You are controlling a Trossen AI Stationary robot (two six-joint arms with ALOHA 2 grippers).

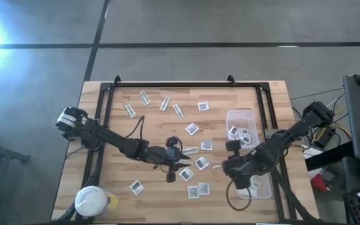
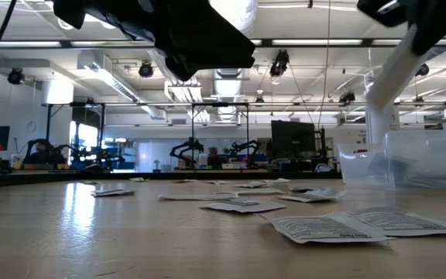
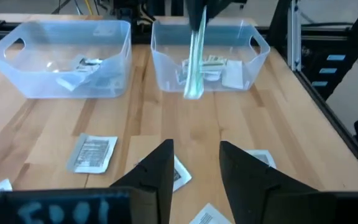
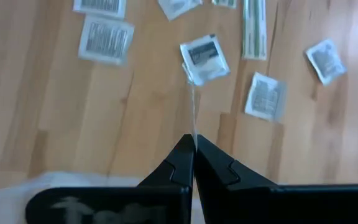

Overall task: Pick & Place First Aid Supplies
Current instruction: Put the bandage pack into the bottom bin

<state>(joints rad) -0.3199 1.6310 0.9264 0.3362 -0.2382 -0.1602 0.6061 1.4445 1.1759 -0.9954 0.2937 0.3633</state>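
L gripper [image 3: 194, 163]: mid-table, low over wood, fingers parted, nothing between.
R gripper [image 4: 194, 148]: near front tub [image 1: 262, 185], raised, jaws pinched on green-white strip [image 3: 195, 62] hanging edge-on.
Square packets [image 1: 192, 129] + strips [image 1: 144, 97] scattered on table [image 1: 274, 100]; some in far tub [image 1: 239, 115].

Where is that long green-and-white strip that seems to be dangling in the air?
The green-and-white strip hangs pinched in the right gripper's fingers, above the table's right side, in front of the nearer clear tub, as the left wrist view shows.
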